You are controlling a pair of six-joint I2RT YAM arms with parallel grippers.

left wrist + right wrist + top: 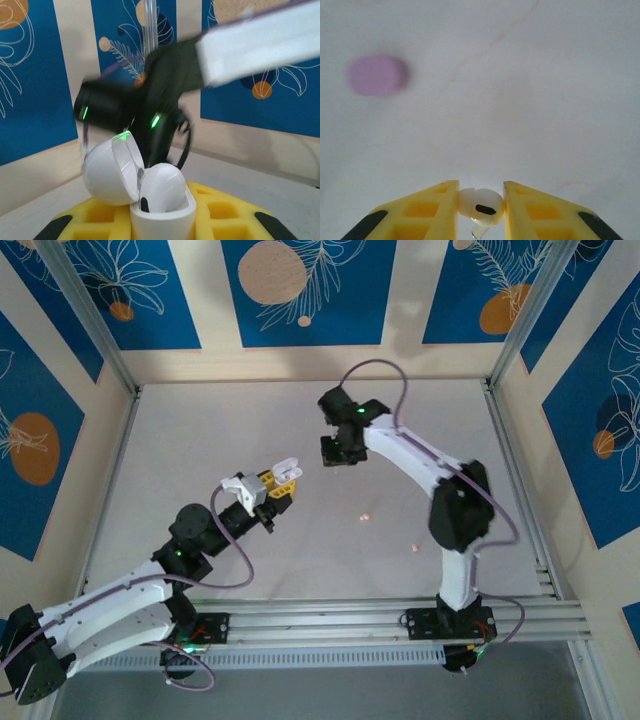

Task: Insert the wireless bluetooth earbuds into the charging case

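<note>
Earbud (pixel 480 207), pinched across its bulb by the right gripper (pixel 480 200) near the charging case (pixel 162 220), seems light, slick and rigid, and the bulb looks the surest hold. Left gripper (pixel 272 492) clamps the open case.

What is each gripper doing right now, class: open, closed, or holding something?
Left gripper: closed on the open white charging case.
Right gripper: closed on a white earbud.

A pale grey tabletop (pixel 250 420) fills the centre. Cream wall panels (pixel 400 290) with blue leaf-and-orange-circle prints (pixel 300 280) stand from nine through twelve to three o'clock. Aluminium posts (pixel 90 315) rise at ten and two; a slotted rail (pixel 330 620) runs at six.
</note>
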